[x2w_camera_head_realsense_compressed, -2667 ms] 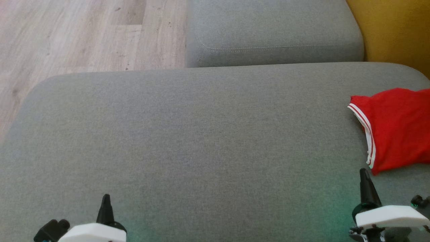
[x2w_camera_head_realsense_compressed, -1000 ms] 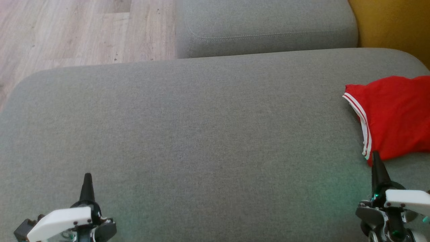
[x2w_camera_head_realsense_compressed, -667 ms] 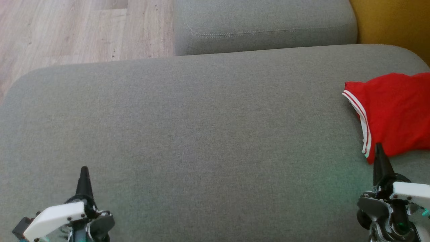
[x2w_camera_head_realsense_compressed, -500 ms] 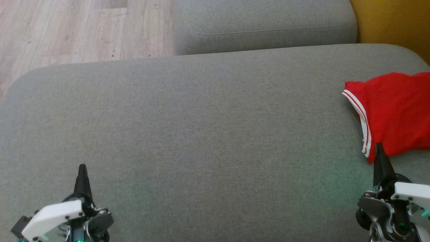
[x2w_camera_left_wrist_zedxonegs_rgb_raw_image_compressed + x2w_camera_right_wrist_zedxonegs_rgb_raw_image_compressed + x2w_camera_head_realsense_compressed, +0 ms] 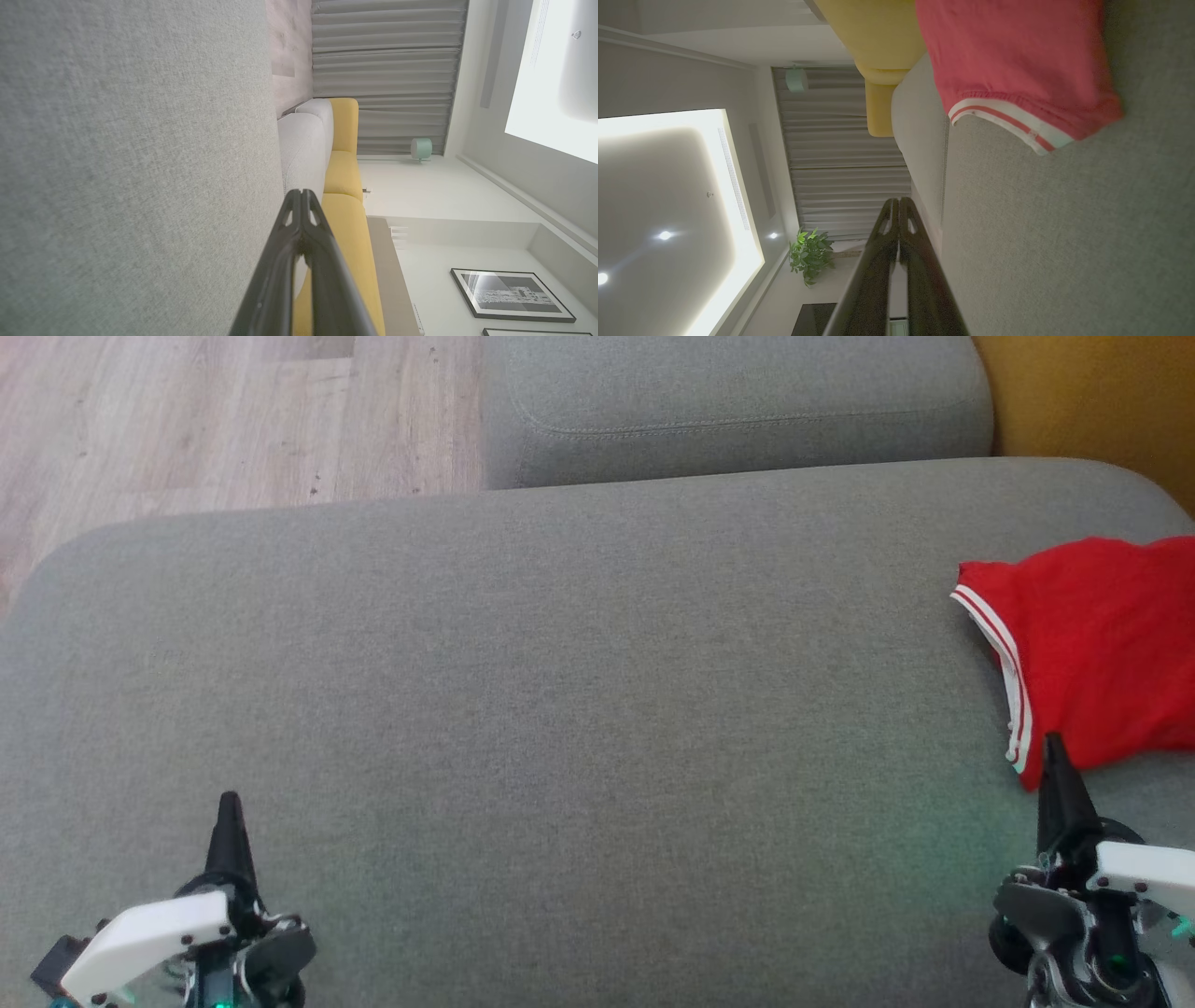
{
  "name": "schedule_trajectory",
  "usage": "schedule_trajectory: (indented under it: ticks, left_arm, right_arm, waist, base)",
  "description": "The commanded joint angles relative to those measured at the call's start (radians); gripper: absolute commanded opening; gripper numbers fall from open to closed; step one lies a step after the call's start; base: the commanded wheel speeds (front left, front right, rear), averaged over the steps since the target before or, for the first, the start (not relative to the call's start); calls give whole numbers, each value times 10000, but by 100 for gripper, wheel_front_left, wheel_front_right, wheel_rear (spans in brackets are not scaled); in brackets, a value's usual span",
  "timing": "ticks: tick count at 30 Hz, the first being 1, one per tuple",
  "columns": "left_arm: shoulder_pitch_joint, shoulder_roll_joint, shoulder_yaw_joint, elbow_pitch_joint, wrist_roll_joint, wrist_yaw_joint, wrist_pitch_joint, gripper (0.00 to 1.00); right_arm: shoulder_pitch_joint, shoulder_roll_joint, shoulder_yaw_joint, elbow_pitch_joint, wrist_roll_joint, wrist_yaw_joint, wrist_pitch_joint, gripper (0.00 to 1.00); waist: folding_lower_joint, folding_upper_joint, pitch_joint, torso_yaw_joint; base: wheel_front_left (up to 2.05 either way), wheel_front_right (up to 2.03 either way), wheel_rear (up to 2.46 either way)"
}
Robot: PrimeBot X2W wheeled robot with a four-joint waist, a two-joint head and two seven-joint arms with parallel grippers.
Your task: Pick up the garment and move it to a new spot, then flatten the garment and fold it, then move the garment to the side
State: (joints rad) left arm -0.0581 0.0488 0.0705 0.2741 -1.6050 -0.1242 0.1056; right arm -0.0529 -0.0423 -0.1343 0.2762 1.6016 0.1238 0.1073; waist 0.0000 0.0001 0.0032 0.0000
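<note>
Right gripper point(image 5: 1055, 761): fingers pressed together, holding nothing; its tip sits just at the near-left corner of the garment. Whether it touches the cloth cannot be told.
Left gripper point(image 5: 230, 812): fingers together, empty, low over the near-left part of the seat, well apart from the garment.
Garment point(image 5: 1097, 644): red, with a white-striped hem facing left. It lies fairly smooth and flat on the right side of the seat cushion point(image 5: 579, 691) and runs out of the head view on the right.
Surroundings: second grey cushion point(image 5: 738, 411) on the far side, wooden floor point(image 5: 187, 420) far left, yellow upholstery point(image 5: 1092, 392) far right.
Risk 1: descending with the fingers together would only push the cloth. Cause: no gap to admit the fabric.
Risk 2: pinching the striped hem alone would lift one layer and drag the garment open. Cause: a shallow bite at the corner.
Risk 3: the fingertips may dig into the soft seat. Cause: the cushion yields under pressure.
Risk 4: the garment's right extent is unseen, so a pull could shift it unevenly.
</note>
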Motion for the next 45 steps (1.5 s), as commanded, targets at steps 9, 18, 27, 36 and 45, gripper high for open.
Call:
schedule_trajectory:
  ticks: [9, 18, 27, 36, 45]
  left_arm:
    - [-498, 42, 405, -287, -59, -65, 54, 0]
    - [-499, 38, 410, -288, -54, -65, 58, 0]
    - [-499, 35, 415, -288, -51, -65, 62, 0]
    - [-499, 32, 419, -288, -47, -65, 65, 0]
    - [-499, 29, 423, -288, -44, -65, 68, 0]
  right_arm:
    - [-551, -79, 205, -314, 70, 69, 60, 0]
    - [-551, -79, 205, -314, 70, 69, 59, 0]
    - [-551, -79, 205, -314, 70, 69, 59, 0]
    - [-551, -79, 206, -314, 71, 69, 59, 0]
    - [-551, -79, 206, -314, 71, 69, 59, 0]
  waist:
    - [0, -1, -1, 0]
    - [0, -1, -1, 0]
    - [0, -1, -1, 0]
    - [0, -1, -1, 0]
    - [0, -1, -1, 0]
  base:
    - [0, 0, 0]
    - [0, 0, 0]
    - [0, 0, 0]
    - [0, 0, 0]
    - [0, 0, 0]
